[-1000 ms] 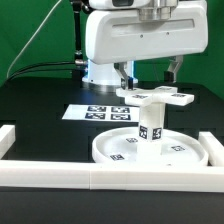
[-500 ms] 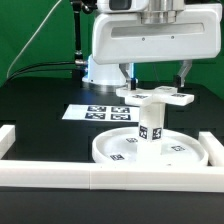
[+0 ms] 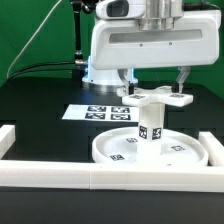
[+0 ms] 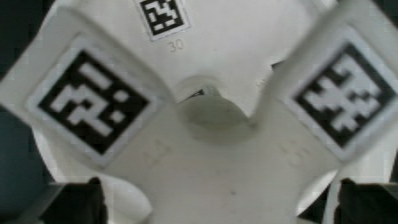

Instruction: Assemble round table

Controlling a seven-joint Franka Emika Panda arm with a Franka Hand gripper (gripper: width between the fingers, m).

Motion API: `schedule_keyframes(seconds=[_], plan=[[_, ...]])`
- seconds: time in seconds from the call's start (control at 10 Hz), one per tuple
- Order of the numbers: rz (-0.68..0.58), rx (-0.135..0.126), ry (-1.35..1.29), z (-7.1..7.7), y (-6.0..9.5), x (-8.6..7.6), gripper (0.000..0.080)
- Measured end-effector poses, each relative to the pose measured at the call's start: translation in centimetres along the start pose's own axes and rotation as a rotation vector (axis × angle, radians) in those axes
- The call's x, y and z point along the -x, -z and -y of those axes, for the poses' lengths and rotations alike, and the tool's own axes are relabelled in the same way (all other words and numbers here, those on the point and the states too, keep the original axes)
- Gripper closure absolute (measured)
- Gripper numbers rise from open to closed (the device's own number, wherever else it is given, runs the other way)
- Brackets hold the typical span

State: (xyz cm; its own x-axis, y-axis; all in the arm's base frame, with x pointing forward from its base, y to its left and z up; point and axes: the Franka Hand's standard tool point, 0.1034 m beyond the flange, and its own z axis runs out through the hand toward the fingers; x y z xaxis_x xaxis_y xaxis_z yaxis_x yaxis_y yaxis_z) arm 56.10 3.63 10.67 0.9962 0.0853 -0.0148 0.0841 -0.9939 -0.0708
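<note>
The large rimmed disc (image 3: 150, 150) lies flat near the front rail. The short cylinder leg (image 3: 150, 125) stands upright on its middle. The cross-shaped piece (image 3: 157, 97) sits on top of the leg. My gripper (image 3: 155, 82) is open just above the cross-shaped piece, with one finger on each side of it. In the wrist view the cross-shaped piece (image 4: 205, 120) and its tags fill the picture, and my gripper (image 4: 217, 205) shows dark fingertips (image 4: 75, 203) at the two lower corners, apart from each other.
The marker board (image 3: 98, 112) lies behind the disc toward the exterior view's left. White border rails run along the front (image 3: 100, 178), the left (image 3: 10, 135) and the right (image 3: 215, 140). The arm's base (image 3: 100, 70) stands behind.
My gripper has come down closer to the cross-shaped piece and shifted slightly to the exterior view's right. The disc and leg have not moved, but the cross-shaped piece has turned slightly.
</note>
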Motion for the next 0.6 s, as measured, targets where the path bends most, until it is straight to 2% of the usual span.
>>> schedule_keyframes(seconds=[0.6], plan=[[0.000,0.001,0.016,0.10,-0.07,-0.01,0.0150]])
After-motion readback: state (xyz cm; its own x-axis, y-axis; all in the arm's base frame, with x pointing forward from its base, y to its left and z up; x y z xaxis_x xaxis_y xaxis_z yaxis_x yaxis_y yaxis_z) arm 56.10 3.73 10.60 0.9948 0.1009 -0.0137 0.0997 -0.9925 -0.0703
